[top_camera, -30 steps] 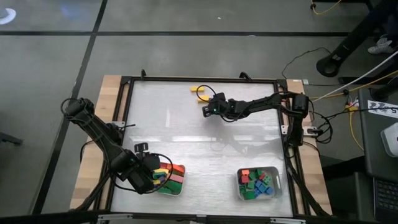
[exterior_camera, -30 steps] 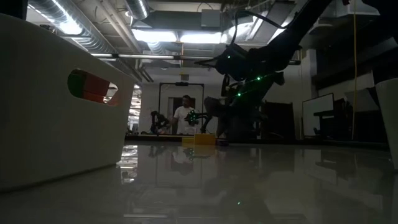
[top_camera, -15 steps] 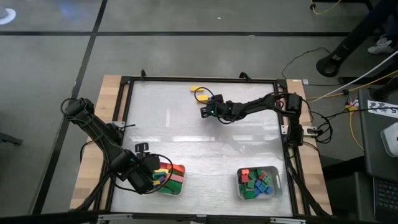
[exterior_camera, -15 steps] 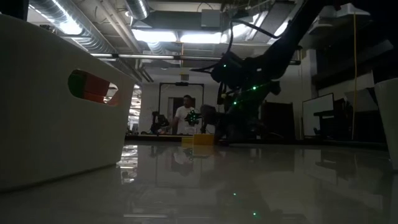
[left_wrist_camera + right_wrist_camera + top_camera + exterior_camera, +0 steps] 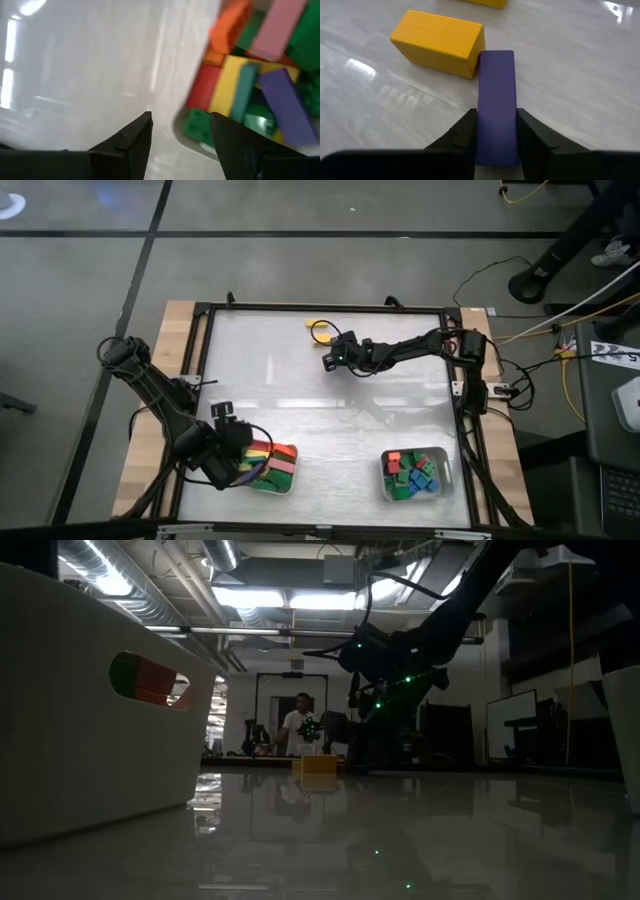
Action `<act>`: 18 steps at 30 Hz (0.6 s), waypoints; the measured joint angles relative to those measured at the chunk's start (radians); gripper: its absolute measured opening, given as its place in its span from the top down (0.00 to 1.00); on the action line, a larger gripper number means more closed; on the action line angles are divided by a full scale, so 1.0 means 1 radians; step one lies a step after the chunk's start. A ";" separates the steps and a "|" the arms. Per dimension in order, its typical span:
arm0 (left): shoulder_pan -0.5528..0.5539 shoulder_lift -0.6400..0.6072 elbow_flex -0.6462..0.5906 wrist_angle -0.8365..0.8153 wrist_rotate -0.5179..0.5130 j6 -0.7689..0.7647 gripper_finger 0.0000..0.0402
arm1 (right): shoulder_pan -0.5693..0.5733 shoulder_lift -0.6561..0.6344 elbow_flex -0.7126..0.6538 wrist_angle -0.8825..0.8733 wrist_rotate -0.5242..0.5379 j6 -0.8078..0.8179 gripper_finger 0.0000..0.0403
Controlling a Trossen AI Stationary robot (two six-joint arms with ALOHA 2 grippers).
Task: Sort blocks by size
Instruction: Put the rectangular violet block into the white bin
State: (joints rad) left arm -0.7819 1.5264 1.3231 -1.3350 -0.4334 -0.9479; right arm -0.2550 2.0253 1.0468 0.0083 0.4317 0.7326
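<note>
A long purple block (image 5: 496,95) lies on the table with my right gripper (image 5: 496,134) shut on it, near the far middle of the table (image 5: 326,362). Its far end stands right next to a yellow block (image 5: 437,42), which also shows in the high view (image 5: 320,330) and the low view (image 5: 318,764). My left gripper (image 5: 180,142) hangs open over the rim of the left tray (image 5: 172,95), with nothing between its fingers. It is at the near left of the table (image 5: 235,463). That tray holds long blocks (image 5: 260,75). My right gripper pinches the purple block's two long sides (image 5: 485,125) between its two fingers, at the end nearest the gripper. The fingers slant down from the table's right side and lie along the block. The block sticks out ahead of them, low on the table.
The left tray (image 5: 283,483) stands at the near left. A second tray (image 5: 446,480) at the near right holds several short blocks (image 5: 412,473). Another yellow block (image 5: 485,2) lies just beyond the first. The table's middle (image 5: 320,420) is bare. A person (image 5: 297,725) stands in the room behind.
My right gripper has sunk toward the table. My left gripper has shifted slightly toward the far side of the table.
</note>
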 joint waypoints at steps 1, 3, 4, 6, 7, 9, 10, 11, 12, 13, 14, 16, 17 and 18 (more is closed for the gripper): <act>-0.005 -0.006 0.000 -0.010 -0.024 -0.012 0.54 | 0.000 0.000 0.000 0.001 -0.011 -0.007 0.75; -0.011 -0.018 0.000 -0.030 -0.060 -0.026 0.54 | -0.001 -0.004 0.002 -0.004 -0.043 -0.013 0.73; -0.012 -0.027 0.000 -0.034 -0.073 -0.033 0.54 | 0.000 -0.006 0.007 -0.013 -0.054 -0.014 0.71; -0.016 -0.040 0.000 -0.046 -0.097 -0.048 0.54 | 0.007 -0.014 0.018 -0.016 -0.052 -0.032 0.69; -0.017 -0.049 0.000 -0.057 -0.108 -0.059 0.54 | 0.012 -0.022 0.023 -0.017 -0.055 -0.049 0.69; -0.017 -0.063 0.000 -0.070 -0.143 -0.073 0.54 | 0.024 -0.035 0.036 -0.027 -0.067 -0.078 0.70; -0.019 -0.068 0.000 -0.079 -0.160 -0.084 0.54 | 0.032 -0.044 0.042 -0.034 -0.083 -0.090 0.71; -0.019 -0.077 0.000 -0.090 -0.174 -0.091 0.54 | 0.041 -0.053 0.049 -0.038 -0.104 -0.107 0.72; -0.019 -0.083 0.000 -0.098 -0.193 -0.098 0.54 | 0.051 -0.062 0.060 -0.036 -0.121 -0.121 0.73; -0.019 -0.092 0.000 -0.110 -0.213 -0.102 0.54 | 0.062 -0.073 0.072 -0.028 -0.132 -0.137 0.74; -0.019 -0.100 -0.002 -0.119 -0.229 -0.103 0.54 | 0.071 -0.084 0.085 -0.023 -0.151 -0.142 0.74; -0.019 -0.119 -0.009 -0.139 -0.265 -0.107 0.54 | 0.094 -0.095 0.112 -0.015 -0.165 -0.160 0.74; -0.019 -0.126 -0.013 -0.155 -0.281 -0.115 0.54 | 0.107 -0.095 0.126 -0.016 -0.172 -0.167 0.73; -0.019 -0.138 -0.021 -0.164 -0.295 -0.121 0.54 | 0.123 -0.095 0.141 -0.019 -0.179 -0.178 0.72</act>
State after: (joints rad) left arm -0.8009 1.3887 1.3026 -1.4988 -0.7282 -1.0687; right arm -0.1318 1.9306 1.1874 -0.0103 0.2528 0.5547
